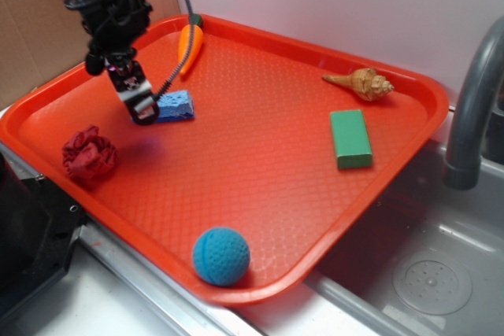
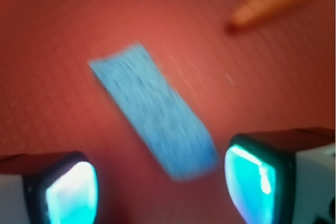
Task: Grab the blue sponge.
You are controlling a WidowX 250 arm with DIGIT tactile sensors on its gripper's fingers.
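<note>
Blue sponge (image 1: 175,105) lies flat on the orange tray (image 1: 260,194), far-left area, near the toy carrot (image 1: 189,46). Gripper (image 1: 142,110) low beside it, fingers spread, nothing held. Sponge's near end sits between the pads (image 2: 71,195). Approach about done; closing and lifting remain.

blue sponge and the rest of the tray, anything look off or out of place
Nothing stands out. The blue sponge lies flat on the orange tray, whole, at a diagonal between the open gripper's fingers; nothing is spilled.

On the tray (image 1: 236,155), the sponge (image 1: 175,105) lies just beside the pincer (image 1: 142,108), before the carrot (image 1: 190,46).
</note>
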